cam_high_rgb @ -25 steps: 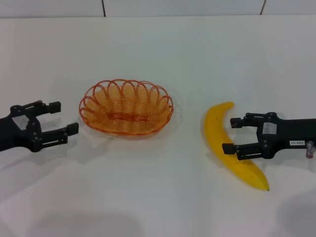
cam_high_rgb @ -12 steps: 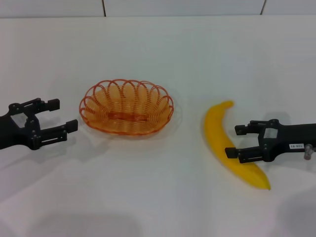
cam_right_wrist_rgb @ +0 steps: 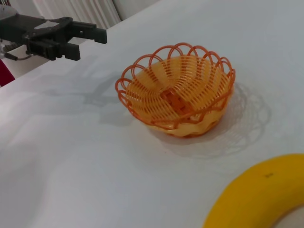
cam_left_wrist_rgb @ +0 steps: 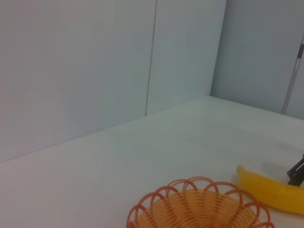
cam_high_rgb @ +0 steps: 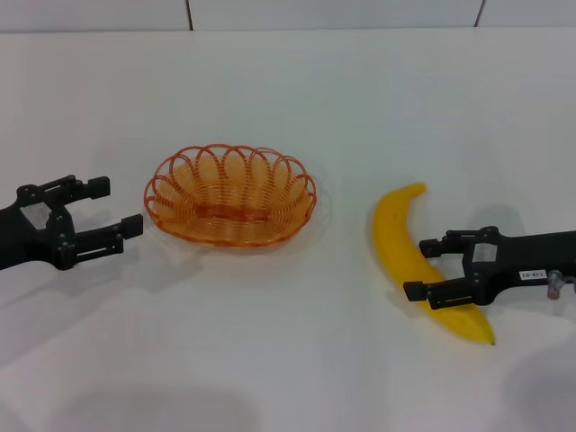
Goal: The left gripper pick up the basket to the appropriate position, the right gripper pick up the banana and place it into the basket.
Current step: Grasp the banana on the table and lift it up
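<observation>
White bench (cam_high_rgb: 360, 99) is carrying everything. Left pincer (cam_high_rgb: 115, 209) is hovering wide open just beside the basket (cam_high_rgb: 230, 194), not touching it. Right pincer (cam_high_rgb: 423, 267) is sitting open too, fingers straddling the banana's (cam_high_rgb: 405, 245) lower half, which is lying well right of the basket.

Lab: bare white table (cam_high_rgb: 288, 360), panelled walls (cam_left_wrist_rgb: 95, 71)

The basket (cam_high_rgb: 230, 195) lies left of the banana (cam_high_rgb: 423, 261) on the table (cam_high_rgb: 297, 360), well apart, between the left gripper (cam_high_rgb: 115, 209) and the right gripper (cam_high_rgb: 423, 267).
</observation>
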Motion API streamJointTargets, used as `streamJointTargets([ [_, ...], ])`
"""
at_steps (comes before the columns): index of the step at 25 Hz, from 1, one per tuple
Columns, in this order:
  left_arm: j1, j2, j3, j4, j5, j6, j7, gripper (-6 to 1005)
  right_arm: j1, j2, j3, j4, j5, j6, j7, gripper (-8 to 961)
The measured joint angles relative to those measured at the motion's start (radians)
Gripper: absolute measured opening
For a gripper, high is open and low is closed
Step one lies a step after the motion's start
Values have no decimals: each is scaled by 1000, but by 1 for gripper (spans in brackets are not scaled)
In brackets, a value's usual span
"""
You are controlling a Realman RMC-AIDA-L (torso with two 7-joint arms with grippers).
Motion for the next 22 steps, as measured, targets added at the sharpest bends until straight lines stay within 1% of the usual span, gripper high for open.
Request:
streamJointTargets([
  [9, 1, 1, -48, -2, -6, 36, 1, 810, 4, -1, -3, 11, -14, 15, 23, 814],
  [13, 2, 1, -52, -2, -5, 37, 2, 810, 4, 0, -3, 12, -11, 35, 73, 812],
  [20, 7, 1, -52, -2, -4, 39, 2, 810, 4, -2, 9, 5, 1, 12, 93, 810],
  [22, 7, 2, -52, -2, -4, 39, 2, 810, 4, -2, 9, 4, 1, 11, 96, 720],
])
